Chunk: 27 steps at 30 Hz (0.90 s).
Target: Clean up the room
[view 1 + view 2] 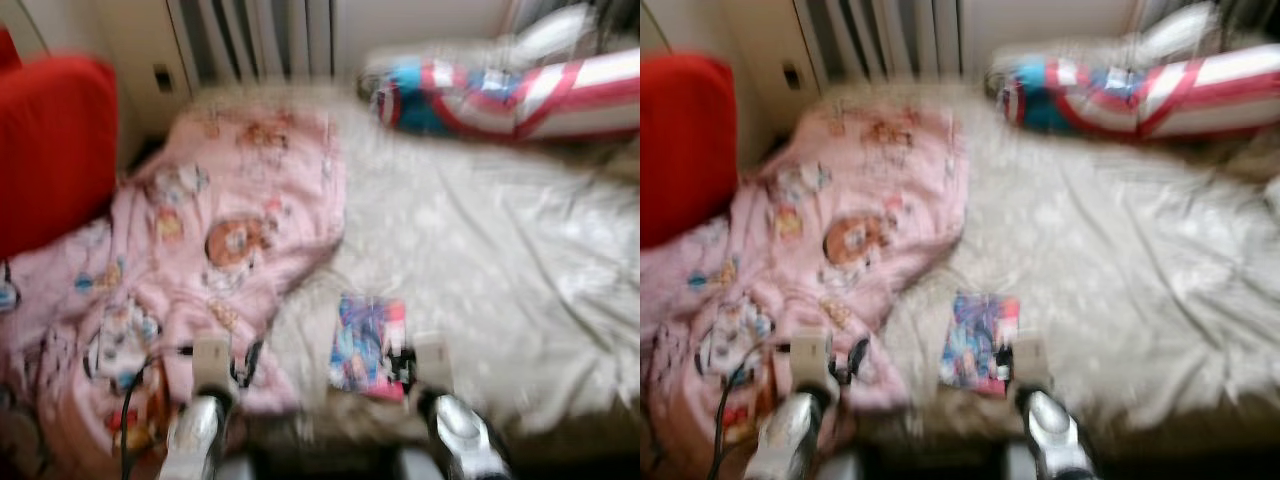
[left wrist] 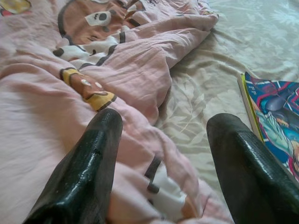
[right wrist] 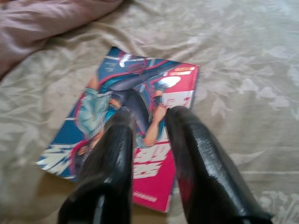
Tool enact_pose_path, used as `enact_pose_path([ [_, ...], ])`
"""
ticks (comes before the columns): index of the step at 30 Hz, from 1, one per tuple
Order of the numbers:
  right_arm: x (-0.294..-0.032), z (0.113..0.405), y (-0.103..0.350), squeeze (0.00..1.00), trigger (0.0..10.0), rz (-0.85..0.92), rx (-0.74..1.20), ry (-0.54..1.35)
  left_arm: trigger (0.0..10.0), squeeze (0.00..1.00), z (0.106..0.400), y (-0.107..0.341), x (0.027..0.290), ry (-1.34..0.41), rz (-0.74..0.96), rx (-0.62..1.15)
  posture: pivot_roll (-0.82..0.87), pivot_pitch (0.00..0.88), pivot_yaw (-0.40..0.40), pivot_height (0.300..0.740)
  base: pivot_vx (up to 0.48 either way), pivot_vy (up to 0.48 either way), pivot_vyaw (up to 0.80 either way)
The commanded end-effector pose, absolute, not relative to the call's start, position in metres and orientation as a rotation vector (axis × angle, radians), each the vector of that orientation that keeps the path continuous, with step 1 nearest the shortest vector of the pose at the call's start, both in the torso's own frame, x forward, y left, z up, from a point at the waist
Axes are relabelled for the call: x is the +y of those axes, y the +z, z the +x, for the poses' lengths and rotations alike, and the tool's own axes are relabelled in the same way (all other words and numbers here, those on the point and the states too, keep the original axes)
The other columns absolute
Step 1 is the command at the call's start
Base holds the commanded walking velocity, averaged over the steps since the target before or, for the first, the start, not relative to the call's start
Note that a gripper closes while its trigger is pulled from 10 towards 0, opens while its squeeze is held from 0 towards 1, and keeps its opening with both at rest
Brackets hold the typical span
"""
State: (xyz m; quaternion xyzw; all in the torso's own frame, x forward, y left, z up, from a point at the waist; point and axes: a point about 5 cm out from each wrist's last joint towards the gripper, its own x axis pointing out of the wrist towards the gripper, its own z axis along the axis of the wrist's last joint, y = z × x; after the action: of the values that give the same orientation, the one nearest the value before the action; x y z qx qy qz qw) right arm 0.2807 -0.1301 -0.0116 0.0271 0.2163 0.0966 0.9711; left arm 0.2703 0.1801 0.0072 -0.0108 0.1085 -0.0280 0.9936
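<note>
A pink cartoon-print blanket (image 1: pixel 230 220) lies crumpled over the left half of a bed with a pale patterned sheet (image 1: pixel 490 250). A colourful comic book (image 1: pixel 368 345) lies flat on the sheet near the bed's front edge, just right of the blanket. My left gripper (image 2: pixel 161 126) hovers low over the blanket's edge (image 2: pixel 70 93), its fingers wide open and empty. My right gripper (image 3: pixel 150 116) hangs just above the book's cover (image 3: pixel 140 88). Its fingers stand a narrow gap apart with nothing between them. Both eye views are blurred.
A red, white and blue striped pillow (image 1: pixel 500 95) lies at the far right of the bed. A red cushioned seat (image 1: pixel 50 150) stands to the left, and a radiator (image 1: pixel 260 40) lines the wall behind. A black cable (image 1: pixel 130 400) hangs by my left arm.
</note>
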Motion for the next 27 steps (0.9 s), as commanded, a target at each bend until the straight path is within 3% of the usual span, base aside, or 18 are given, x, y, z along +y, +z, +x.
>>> enact_pose_path([
  [1,-0.129,0.282,-0.013,0.0,10.0,0.071,0.472,0.172,10.0,0.0,0.271,0.01,0.184,-0.056,-0.016,0.211,-0.04,0.073,-0.009,0.62,0.0,0.0,0.0],
  [11,-0.134,0.293,-0.006,0.0,10.0,0.172,0.484,0.052,10.0,0.0,0.271,0.03,0.188,-0.073,-0.023,0.129,0.03,0.191,0.02,0.62,0.0,0.0,0.0],
  [12,-0.137,0.294,-0.005,0.46,10.0,0.176,0.476,0.032,10.0,0.0,0.271,0.034,0.189,-0.075,-0.022,0.118,0.03,0.21,0.024,0.62,0.0,0.0,0.0],
  [13,-0.139,0.295,-0.004,0.8,10.0,0.182,0.474,0.022,10.0,0.0,0.272,0.036,0.189,-0.075,-0.022,0.115,0.03,0.21,0.024,0.62,0.0,0.0,0.0],
  [14,-0.14,0.296,-0.004,1.0,10.0,0.191,0.469,0.012,10.0,0.0,0.273,0.038,0.19,-0.076,-0.022,0.11,0.03,0.226,0.027,0.62,0.0,0.0,0.0],
  [20,-0.151,0.293,-0.005,0.98,10.0,0.204,0.461,-0.047,10.0,0.0,0.27,0.05,0.189,-0.082,-0.023,0.087,0.05,0.28,0.04,0.62,0.0,0.0,0.0],
  [21,-0.153,0.292,-0.007,0.0,10.0,0.209,0.469,-0.056,10.0,0.0,0.269,0.051,0.189,-0.083,-0.023,0.085,0.06,0.287,0.042,0.62,0.0,0.0,0.0],
  [27,-0.157,0.286,-0.012,0.0,10.0,0.236,0.489,-0.066,10.0,0.0,0.252,0.05,0.194,-0.076,-0.018,0.118,0.08,0.322,0.048,0.62,0.0,0.0,0.0],
])
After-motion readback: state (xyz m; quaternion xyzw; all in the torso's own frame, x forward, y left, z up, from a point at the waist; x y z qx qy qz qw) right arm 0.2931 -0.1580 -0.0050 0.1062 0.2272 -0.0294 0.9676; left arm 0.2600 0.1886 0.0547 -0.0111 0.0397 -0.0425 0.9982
